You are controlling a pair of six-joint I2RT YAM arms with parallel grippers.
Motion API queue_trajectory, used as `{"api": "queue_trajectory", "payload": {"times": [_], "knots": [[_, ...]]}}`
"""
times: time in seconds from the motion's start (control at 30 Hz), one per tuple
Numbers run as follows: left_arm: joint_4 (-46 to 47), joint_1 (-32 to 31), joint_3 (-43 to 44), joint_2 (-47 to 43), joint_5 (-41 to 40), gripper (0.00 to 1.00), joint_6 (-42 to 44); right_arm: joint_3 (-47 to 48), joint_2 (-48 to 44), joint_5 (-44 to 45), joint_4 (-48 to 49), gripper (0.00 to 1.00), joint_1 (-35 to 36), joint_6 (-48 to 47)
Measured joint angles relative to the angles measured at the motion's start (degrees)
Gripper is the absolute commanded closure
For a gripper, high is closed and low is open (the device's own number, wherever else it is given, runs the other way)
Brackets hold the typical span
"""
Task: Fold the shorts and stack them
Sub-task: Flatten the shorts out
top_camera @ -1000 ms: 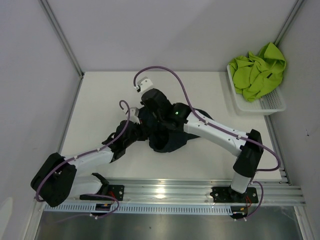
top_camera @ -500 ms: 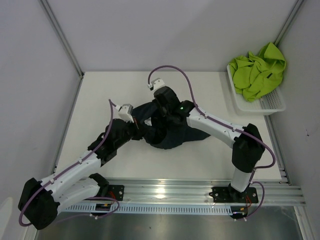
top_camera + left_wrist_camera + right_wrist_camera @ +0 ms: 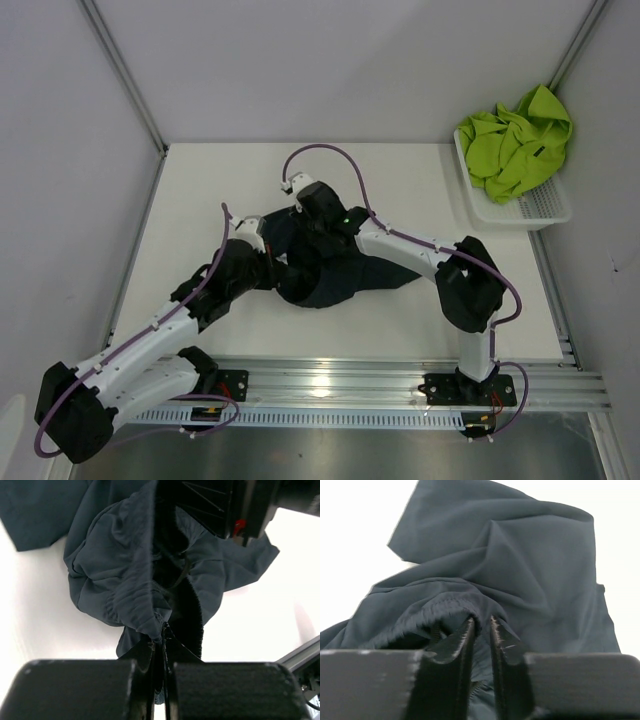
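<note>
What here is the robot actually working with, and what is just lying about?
Part of the job: navy shorts, green shorts, left gripper, right gripper.
Just lying about: basket, table.

**Cloth, plastic and metal before you**

Your navy shorts (image 3: pixel 115 570) look like thin, matt woven cloth, puckered along the elastic waistband. The lime green shorts (image 3: pixel 515 145) look softer and equally matt. The basket (image 3: pixel 548 212) is white plastic mesh, the table (image 3: pixel 200 200) smooth matt white, and the front rail (image 3: pixel 340 378) shiny metal.
</note>
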Motion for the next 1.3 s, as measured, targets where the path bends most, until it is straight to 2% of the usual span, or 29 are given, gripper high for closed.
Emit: {"api": "queue_trajectory", "payload": {"times": [0.1, 0.37, 0.7, 0.87, 0.97, 1.0, 1.3], "knots": [[-0.6, 0.2, 0.0, 0.4, -0.3, 0.98, 0.0, -0.2, 0.0, -3.1, 1.2, 0.62, 0.0, 0.1], [-0.8, 1.4, 0.0, 2.1, -0.3, 0.97, 0.0, -2.2, 0.0, -7.0, 3.0, 0.51, 1.0, -0.4], [-1.7, 3.2, 1.3, 1.0, 0.3, 0.97, 0.0, -3.4, 0.2, -2.3, 2.1, 0.53, 2.5, -2.8], [-2.1, 3.3, 1.5, -2.2, 0.3, 0.97, 0.0, -1.6, 2.5, 5.8, 0.9, 0.61, 2.5, -2.8], [-2.6, 3.3, 1.5, -3.7, 0.3, 0.97, 0.0, 1.9, 5.2, 8.8, -0.8, 0.82, 1.9, -3.0], [-2.9, 3.4, 1.5, -4.0, 0.3, 0.97, 0.0, 3.2, 6.0, 9.4, -1.2, 0.98, 1.7, -2.9], [-3.1, 3.5, 1.5, -4.4, -0.5, 0.94, 0.0, 14.6, 6.7, 12.7, -6.4, 1.0, -1.1, -2.3]]}}
